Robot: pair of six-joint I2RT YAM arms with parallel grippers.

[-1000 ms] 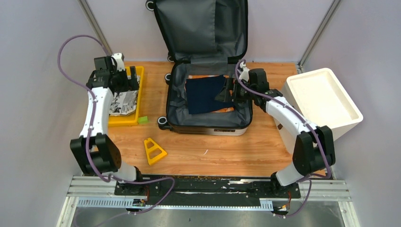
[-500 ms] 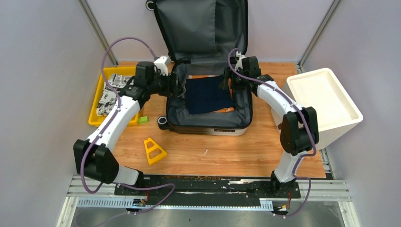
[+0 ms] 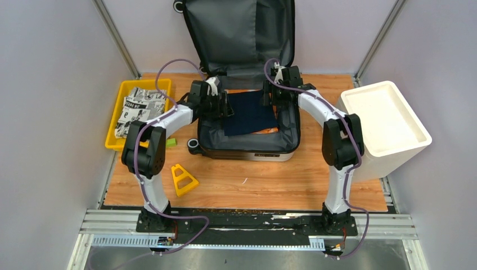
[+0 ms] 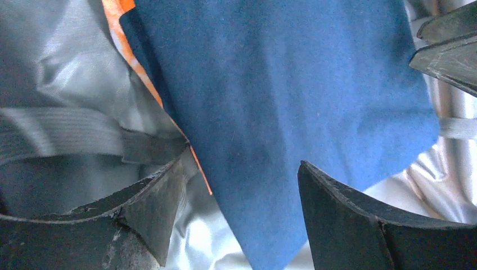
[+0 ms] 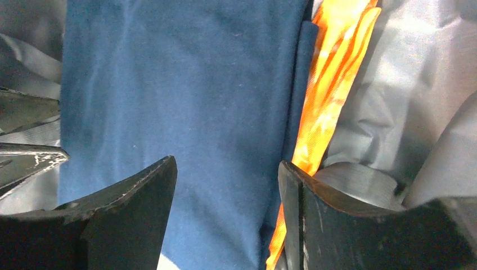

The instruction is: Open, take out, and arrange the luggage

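On the table (image 3: pixel 253 185), grey-lined luggage (image 3: pixel 242 62) lies unzipped; left hand (image 4: pixel 241 169) and right hand (image 5: pixel 226 163) agape.

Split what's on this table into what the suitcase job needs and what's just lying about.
Job: luggage, lid up; blue cloth and orange item inside it; left claw and right claw, both open over the cloth.

Lying about: yellow tray with a printed bundle, perhaps unpacked from the luggage; white bin; yellow triangle; green block.

The luggage (image 3: pixel 247 142) sits between tray (image 3: pixel 145 83) on the left and bin (image 3: pixel 388 121) on the right, cloth (image 3: pixel 250 115) inside.
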